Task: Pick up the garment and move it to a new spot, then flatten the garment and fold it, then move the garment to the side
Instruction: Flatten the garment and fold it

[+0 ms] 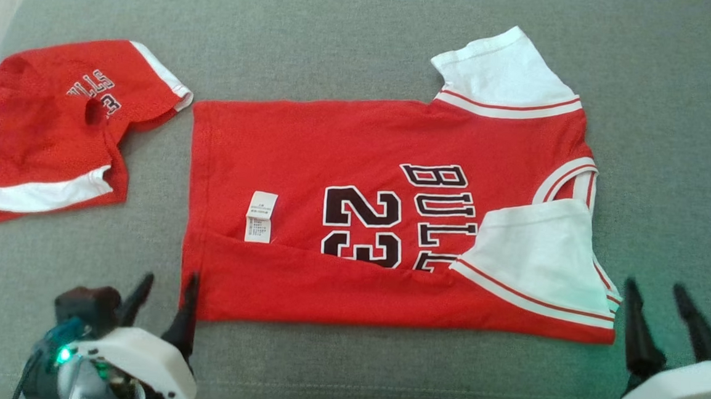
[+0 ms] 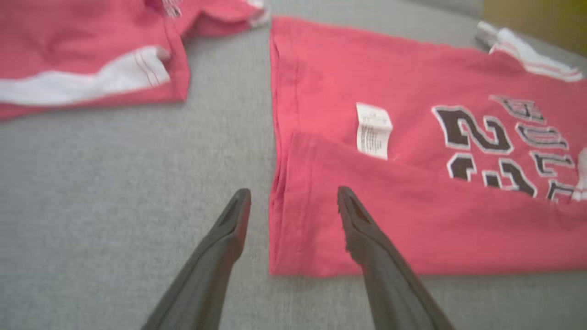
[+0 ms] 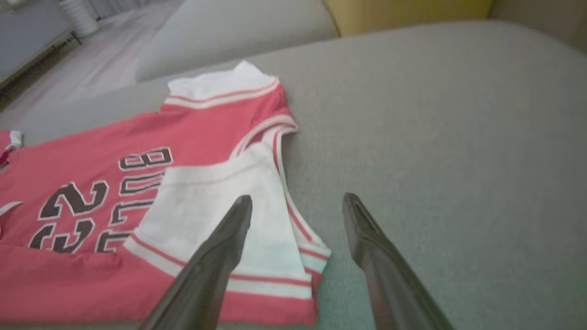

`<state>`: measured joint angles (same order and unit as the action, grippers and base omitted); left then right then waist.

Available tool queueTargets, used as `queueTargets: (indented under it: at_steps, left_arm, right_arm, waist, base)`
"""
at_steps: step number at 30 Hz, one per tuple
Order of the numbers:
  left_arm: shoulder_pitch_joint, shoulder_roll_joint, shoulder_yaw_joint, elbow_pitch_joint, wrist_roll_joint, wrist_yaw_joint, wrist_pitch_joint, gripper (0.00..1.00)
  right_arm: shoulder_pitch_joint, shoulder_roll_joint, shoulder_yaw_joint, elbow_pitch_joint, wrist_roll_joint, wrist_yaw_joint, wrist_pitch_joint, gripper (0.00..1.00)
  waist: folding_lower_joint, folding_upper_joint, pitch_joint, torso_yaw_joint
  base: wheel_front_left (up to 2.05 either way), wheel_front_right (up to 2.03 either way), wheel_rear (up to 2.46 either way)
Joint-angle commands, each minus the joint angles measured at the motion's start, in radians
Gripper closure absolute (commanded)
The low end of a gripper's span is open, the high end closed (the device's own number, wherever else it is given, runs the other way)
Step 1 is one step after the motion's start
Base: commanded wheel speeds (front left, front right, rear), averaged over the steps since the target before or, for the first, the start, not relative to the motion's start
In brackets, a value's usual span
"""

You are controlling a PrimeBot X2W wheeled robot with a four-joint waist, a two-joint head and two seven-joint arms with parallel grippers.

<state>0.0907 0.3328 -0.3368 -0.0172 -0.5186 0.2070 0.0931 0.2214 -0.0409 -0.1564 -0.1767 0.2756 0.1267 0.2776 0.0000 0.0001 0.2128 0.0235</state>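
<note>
first fold is in, both pincers wide open

we're looking down at the red jersey, spread lengthwise on the grey cushion, hem toward our left, collar toward our right. it lies flat enough, so we judge the move and the flattening as done. and there's the first fold: the near flap lies turned up over the body, covering the lower part of the number print, with the near white sleeve tucked in on top. the far white sleeve sticks out beyond the far edge, not yet folded in. the left gripper stands wide open and holds nothing, its fingers straddling the hem corner of the flap in the left wrist view. the right gripper is wide open too, empty, just beside the collar-end corner, one finger over the white sleeve in its wrist view. a pair of red shorts lies just beside the hem at our left. what's left, by our reckoning: fold the far side in, perhaps fold across once more, then carry the bundle to the side
</note>
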Motion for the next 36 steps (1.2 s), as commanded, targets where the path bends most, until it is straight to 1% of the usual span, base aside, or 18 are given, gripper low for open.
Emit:
queueTargets:
  at_steps: [1,4,8,11,16,18,20,23,24,29,31,36]
  left_arm:
    - [-0.034,0.002,0.054,-0.044,0.021,0.015,-0.042,0.00]
    - [-0.051,-0.016,0.068,-0.067,0.057,0.041,-0.129,0.00]
    - [-0.086,-0.029,0.082,-0.100,0.099,0.067,-0.218,0.00]
    - [-0.113,-0.029,0.076,-0.112,0.119,0.068,-0.240,0.00]
    - [-0.147,-0.020,0.066,-0.097,0.132,0.065,-0.228,0.00]
    - [-0.166,-0.021,0.060,-0.081,0.128,0.056,-0.221,0.00]
    - [-0.197,-0.021,0.054,-0.053,0.120,0.040,-0.209,0.00]
    - [-0.276,-0.026,0.038,0.005,0.096,-0.004,-0.179,0.00]
    - [-0.348,-0.034,0.030,0.067,0.070,-0.042,-0.151,0.00]
    - [-0.535,-0.049,0.041,0.288,-0.012,-0.126,-0.074,0.00]
    - [-0.606,-0.054,0.052,0.381,-0.039,-0.153,-0.059,0.00]
    - [-0.747,-0.055,0.069,0.595,-0.071,-0.204,-0.053,0.00]
  right_arm:
    - [-0.041,-0.010,0.022,-0.055,-0.022,0.004,-0.036,0.00]
    - [-0.076,-0.010,0.041,-0.086,-0.047,0.004,-0.090,0.00]
    - [-0.133,-0.010,0.079,-0.130,-0.077,0.004,-0.125,0.00]
    - [-0.163,-0.011,0.097,-0.143,-0.084,0.004,-0.129,0.00]
    - [-0.186,-0.016,0.102,-0.137,-0.086,0.004,-0.125,0.00]
    - [-0.189,-0.016,0.096,-0.136,-0.086,0.004,-0.123,0.00]
    - [-0.188,-0.015,0.091,-0.136,-0.085,0.004,-0.120,0.00]
    - [-0.194,-0.014,0.094,-0.137,-0.081,0.004,-0.118,0.00]
    - [-0.202,-0.013,0.099,-0.141,-0.080,0.004,-0.116,0.00]
    - [-0.232,-0.012,0.116,-0.140,-0.077,0.004,-0.116,0.00]
    - [-0.243,-0.011,0.117,-0.136,-0.077,0.004,-0.117,0.00]
    - [-0.258,-0.010,0.129,-0.126,-0.075,0.004,-0.124,0.00]
  waist:
    - [0.0000,-0.0001,-0.009,-0.001]
    - [0.0000,-0.0001,-0.022,-0.004]
    - [0.0000,-0.0001,-0.034,-0.009]
    - [0.0000,-0.0001,-0.037,-0.011]
    - [0.0000,-0.0001,-0.031,-0.009]
    - [0.0000,-0.0001,-0.025,-0.005]
    - [0.0000,-0.0001,-0.015,-0.002]
    - [0.0000,-0.0001,0.014,0.000]
    - [0.0000,-0.0001,0.039,-0.002]
    - [0.0000,-0.0001,0.108,-0.027]
    - [0.0000,-0.0001,0.134,-0.037]
    - [0.0000,-0.0001,0.177,-0.062]
  base:
    - [0.00,0.00,0.00]
    - [0.00,0.00,0.00]
    - [0.00,0.00,0.00]
    - [0.00,0.00,0.00]
    - [0.00,0.00,0.00]
    - [0.00,0.00,0.00]
    - [0.00,0.00,0.00]
    - [0.00,0.00,0.00]
    - [0.00,0.00,0.00]
    - [0.00,0.00,0.00]
    - [0.00,0.00,0.00]
    - [0.00,0.00,0.00]
